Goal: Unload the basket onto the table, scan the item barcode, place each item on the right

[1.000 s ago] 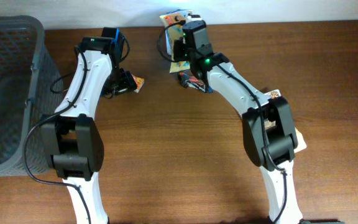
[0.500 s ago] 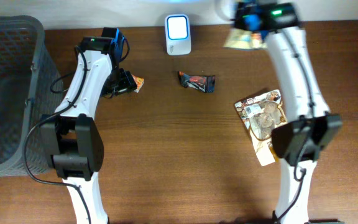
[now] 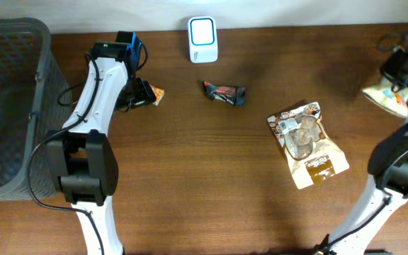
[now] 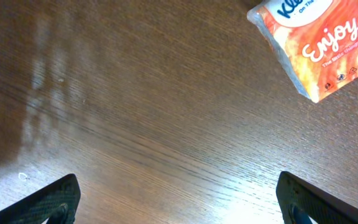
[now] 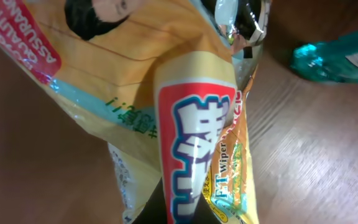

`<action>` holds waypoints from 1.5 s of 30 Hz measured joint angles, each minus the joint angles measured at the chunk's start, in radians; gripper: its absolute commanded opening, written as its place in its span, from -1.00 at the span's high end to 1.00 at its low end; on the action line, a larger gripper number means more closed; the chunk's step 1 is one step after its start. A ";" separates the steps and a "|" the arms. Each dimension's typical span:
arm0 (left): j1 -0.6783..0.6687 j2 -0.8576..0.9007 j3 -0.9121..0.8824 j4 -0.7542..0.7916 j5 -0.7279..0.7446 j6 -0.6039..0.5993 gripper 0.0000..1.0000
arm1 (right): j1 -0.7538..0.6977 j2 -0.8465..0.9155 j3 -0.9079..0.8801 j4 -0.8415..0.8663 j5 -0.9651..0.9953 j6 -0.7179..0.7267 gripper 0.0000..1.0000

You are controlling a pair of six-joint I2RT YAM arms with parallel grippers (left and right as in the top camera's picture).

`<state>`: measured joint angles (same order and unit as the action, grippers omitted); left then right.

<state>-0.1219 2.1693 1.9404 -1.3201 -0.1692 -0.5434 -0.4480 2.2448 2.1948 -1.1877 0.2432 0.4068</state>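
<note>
At the overhead's right edge, the right hand [image 3: 397, 79] is clamped on the yellow wiper packet [image 3: 384, 96]; its slack, crumpled film could slip free. The left hand [image 4: 179, 204] stands apart.

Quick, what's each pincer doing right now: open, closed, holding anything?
Left pincer: open, holding nothing.
Right pincer: closed on the yellow wiper packet.
</note>
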 measured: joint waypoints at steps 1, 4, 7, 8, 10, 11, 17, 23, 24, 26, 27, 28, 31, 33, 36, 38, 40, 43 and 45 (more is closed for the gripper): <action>0.000 0.000 0.000 -0.001 0.000 0.000 -0.98 | -0.035 0.001 -0.067 0.043 0.002 -0.003 0.92; 0.000 0.000 0.000 0.001 0.000 0.000 -0.98 | -0.113 0.003 -0.210 0.153 0.004 -0.011 0.84; 0.000 0.000 0.000 0.000 0.000 0.000 -0.98 | -0.160 0.006 -0.272 0.192 0.005 -0.017 0.41; 0.000 0.000 0.000 0.000 0.000 0.000 -0.98 | -0.169 0.006 -0.277 0.199 0.005 -0.021 0.24; 0.000 0.000 0.000 0.000 0.000 0.000 -0.98 | -0.179 0.006 -0.275 0.212 0.000 -0.024 0.06; 0.000 0.000 0.000 0.000 0.000 0.000 -0.98 | -0.182 0.006 -0.274 0.213 -0.008 -0.022 -0.06; 0.000 0.000 0.000 0.000 0.000 0.000 -0.98 | -0.172 0.006 -0.194 0.167 -0.203 -0.068 -0.33; 0.000 0.000 0.000 0.000 0.000 0.000 -0.98 | -0.109 0.002 -0.005 -0.014 -0.399 -0.108 -0.55; 0.000 0.000 0.000 0.000 0.000 0.000 -0.98 | -0.097 -0.002 0.014 -0.034 -0.433 -0.124 -0.63; 0.000 0.000 0.000 0.000 0.000 0.000 -0.98 | -0.052 -0.016 0.054 -0.103 -0.533 -0.195 -0.97; 0.000 0.000 0.000 0.000 0.000 0.000 -0.98 | -0.024 -0.023 0.060 -0.147 -0.568 -0.232 -0.97; 0.000 0.000 0.000 0.000 0.000 0.000 -0.98 | 0.003 -0.026 0.061 -0.182 -0.590 -0.264 -0.97; 0.000 0.000 0.000 0.000 0.000 0.000 -0.98 | 0.097 -0.028 0.028 -0.296 -0.626 -0.372 -0.97; 0.000 0.000 0.000 0.000 0.000 0.000 -0.98 | 0.172 -0.030 -0.052 -0.315 -0.613 -0.419 -0.97; 0.000 0.000 0.000 0.000 0.000 0.000 -0.98 | 0.272 -0.030 -0.199 -0.301 -0.559 -0.445 -0.97; 0.000 0.000 0.000 0.000 0.000 0.000 -0.98 | 0.326 -0.030 -0.279 -0.299 -0.536 -0.456 -0.97; 0.000 0.000 0.000 0.000 0.000 0.000 -0.98 | 0.360 -0.030 -0.318 -0.297 -0.502 -0.432 -0.97; 0.000 0.000 0.000 0.000 0.000 0.000 -0.98 | 0.403 -0.030 -0.331 -0.297 -0.399 -0.339 -0.98; 0.000 0.000 0.000 0.000 0.000 0.000 -0.98 | 0.430 -0.032 -0.331 -0.299 -0.336 -0.284 -0.97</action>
<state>-0.1219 2.1693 1.9404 -1.3197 -0.1692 -0.5434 -0.0185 2.2124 1.8637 -1.4864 -0.0933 0.1226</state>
